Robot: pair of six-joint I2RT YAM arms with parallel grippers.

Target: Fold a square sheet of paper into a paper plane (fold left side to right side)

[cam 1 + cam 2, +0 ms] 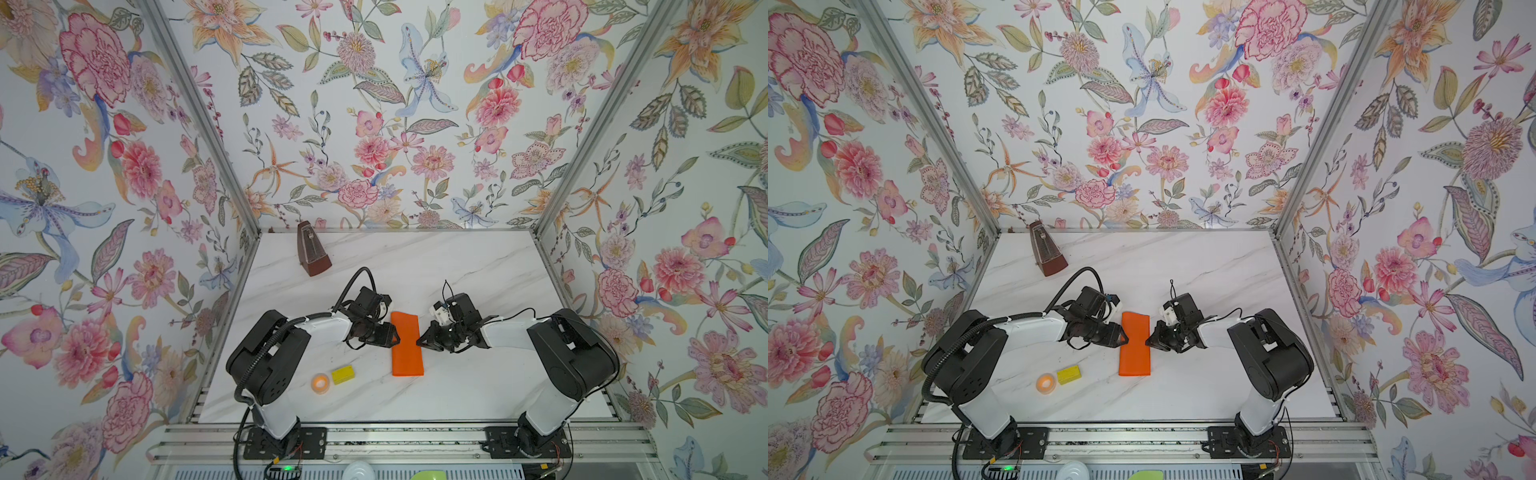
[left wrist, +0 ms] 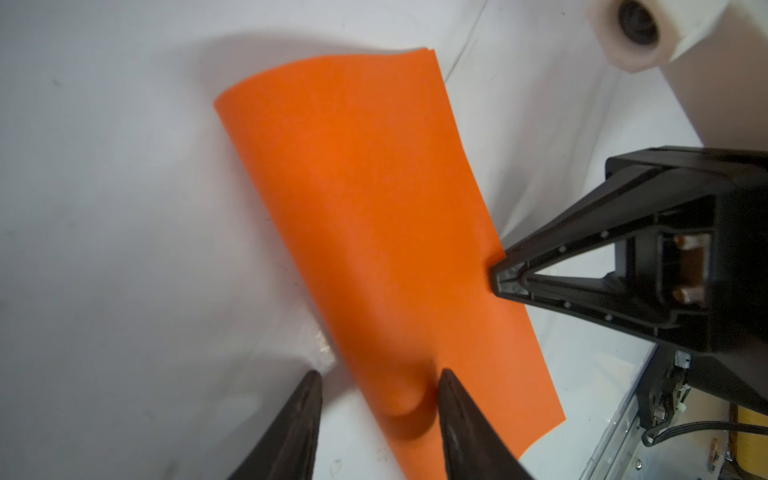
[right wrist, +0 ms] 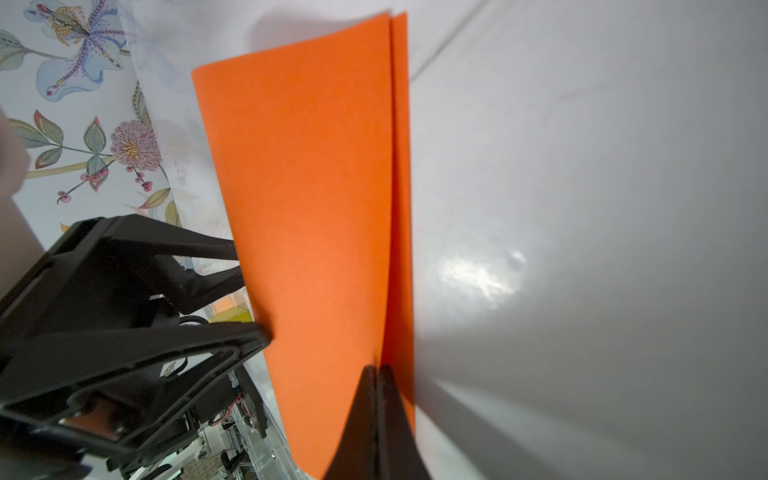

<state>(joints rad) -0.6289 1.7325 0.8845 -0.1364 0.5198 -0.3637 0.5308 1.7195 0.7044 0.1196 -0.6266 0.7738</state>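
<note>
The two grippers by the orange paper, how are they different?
The left gripper has its jaws apart; the right gripper has them shut. The left gripper is at the rounded fold of the folded orange paper; the right gripper is at its open edge, where two layers show. Both are black and pointed.
</note>
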